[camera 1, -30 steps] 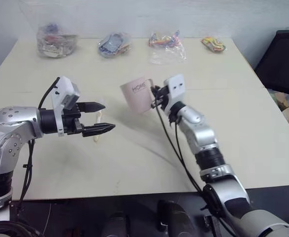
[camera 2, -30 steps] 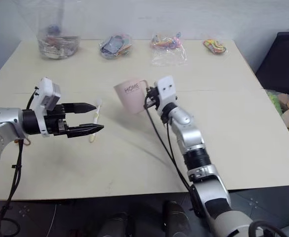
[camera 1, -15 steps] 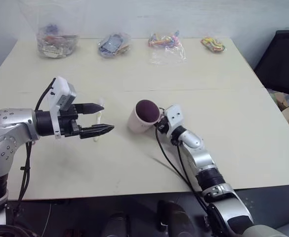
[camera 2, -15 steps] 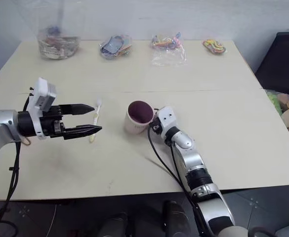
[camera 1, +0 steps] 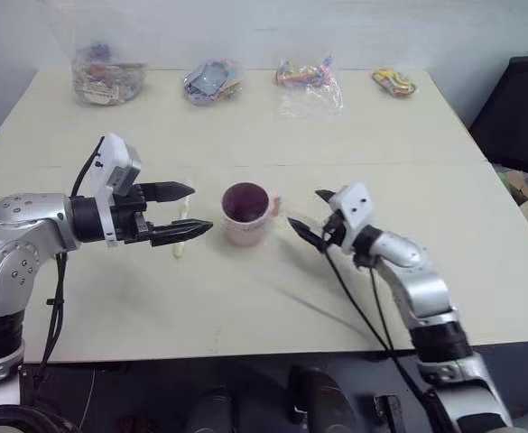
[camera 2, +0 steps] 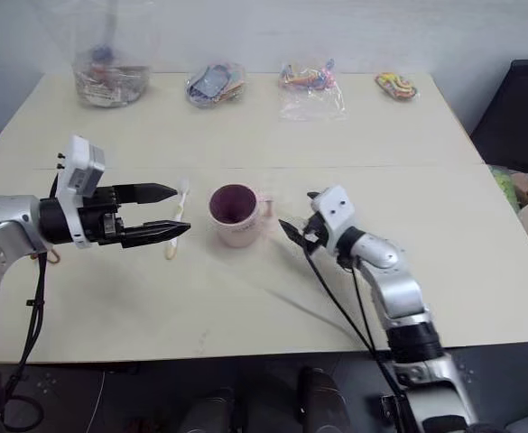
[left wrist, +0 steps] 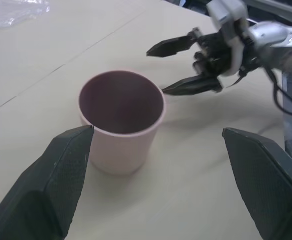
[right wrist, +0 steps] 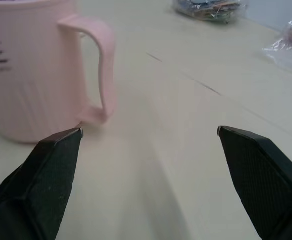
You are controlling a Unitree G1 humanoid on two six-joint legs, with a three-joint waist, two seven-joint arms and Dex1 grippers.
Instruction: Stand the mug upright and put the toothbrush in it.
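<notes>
**Mid-table: mug upright, toothbrush not yet lifted**

At mid-table we find the mug standing upright, mouth up, handle toward the right gripper, whose fingers stand apart and empty just beside it. We note the toothbrush flat on the table on the mug's far side, beneath the left gripper, also spread wide and empty. We judge a careless reach could topple the mug. The brush handle is partly hidden by the fingers.

— What is laid along the far edge of the table?
— Four clear bags of small colourful items are lined up there. A black chair is seen at right.
</notes>
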